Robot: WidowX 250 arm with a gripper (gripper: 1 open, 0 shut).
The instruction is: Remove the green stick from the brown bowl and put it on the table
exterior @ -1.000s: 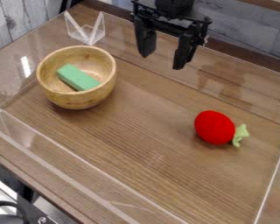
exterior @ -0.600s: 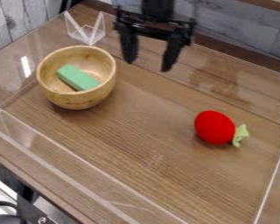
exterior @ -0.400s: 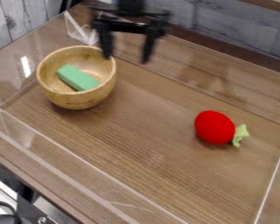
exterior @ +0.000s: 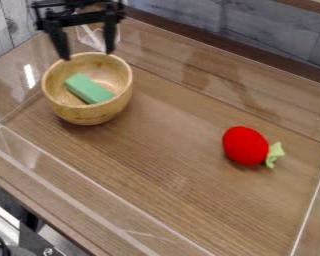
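The green stick (exterior: pixel 87 89) lies flat inside the brown bowl (exterior: pixel 87 110), which stands on the table (exterior: pixel 163 150) at the left. My gripper (exterior: pixel 85 41) hangs open just behind and above the bowl's far rim. Its two black fingers (exterior: pixel 57 40) point down with a wide gap, and nothing is between them. The stick is fully visible and untouched.
A red strawberry toy (exterior: pixel 248 145) with a green leaf lies on the right side of the table. Low clear plastic walls (exterior: pixel 149 225) ring the tabletop. A folded clear piece stood at the back left, now partly behind the gripper.
My gripper has swept left along the back of the table, from right of centre to above the bowl's far rim. It has also rolled about its vertical axis and stayed open.
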